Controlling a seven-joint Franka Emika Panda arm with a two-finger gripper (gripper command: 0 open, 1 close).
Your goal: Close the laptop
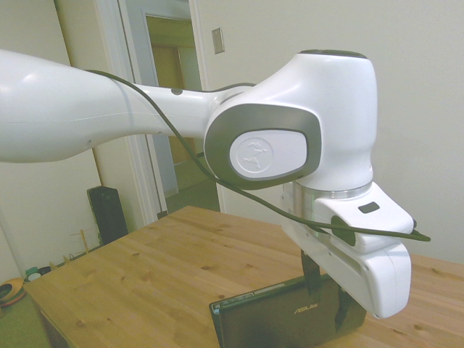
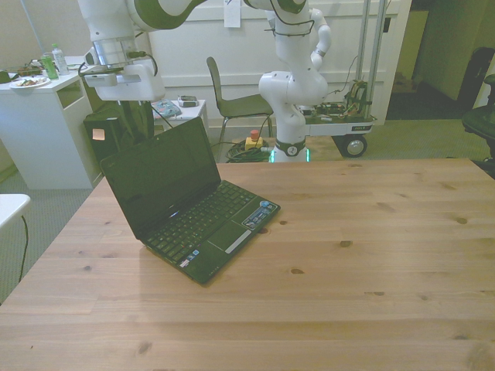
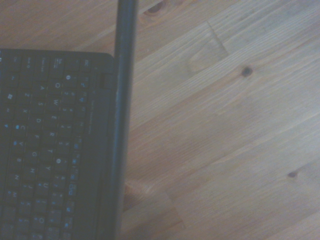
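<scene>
**Operator:** Nearest the camera across the table (image 2: 371,255), what is the layout?

**Technician:** Bare wooden boards come first. Beyond them, toward the front view's left, the laptop (image 2: 186,205) sits on the table at an angle. Its screen stands open and leans back a little, and the keyboard (image 2: 203,222) faces the camera.

**Operator:** Where is the claw?

**Technician:** The claw (image 1: 328,301) hangs behind the raised lid, on the side away from the keyboard. In the side view its dark fingers (image 1: 310,274) drop in front of the lid's outer face beside the silver logo (image 1: 306,309). Contact with the lid cannot be confirmed.

**Operator:** Is the claw open or closed?

**Technician:** The fingers stand apart with nothing between them, so it reads as spread.

**Operator:** Why that placement?

**Technician:** In my judgement the lid needs a push, not a grip. A finger set against the back of the screen near its upper edge gains leverage over the hinge, so the lid can be swung down over the keys. The wrist view supports this. It looks straight down along the lid's thin top edge (image 3: 123,100), with keys on one side and bare wood on the other.

**Operator:** What is behind all this?

**Technician:** A chair (image 2: 232,100), a white cabinet (image 2: 46,131) and a second robot base (image 2: 294,93) stand well clear of the table.
</scene>
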